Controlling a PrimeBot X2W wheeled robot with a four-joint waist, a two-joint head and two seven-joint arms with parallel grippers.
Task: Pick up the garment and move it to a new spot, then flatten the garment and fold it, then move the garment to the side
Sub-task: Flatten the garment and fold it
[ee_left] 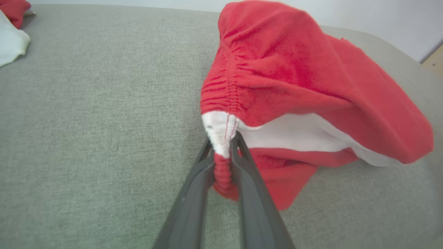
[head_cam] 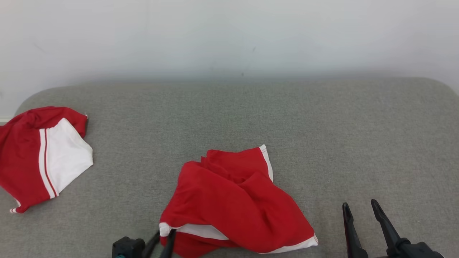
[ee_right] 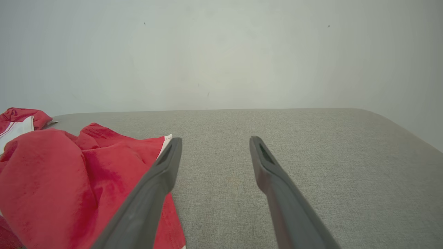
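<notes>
Grey upholstered surface [head_cam: 340, 136]; left gripper [ee_left: 223, 141] pinching red garment [head_cam: 233, 200] waistband.

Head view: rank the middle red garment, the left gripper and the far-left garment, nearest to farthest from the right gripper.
1. Middle red garment, just left of the right gripper.
2. Left gripper, farther left, shut on that garment's near edge.
3. Far-left garment, at the far left, farther back.

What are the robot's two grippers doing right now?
Left gripper: closed on the waistband of the red shorts.
Right gripper: open, holding nothing.
</notes>
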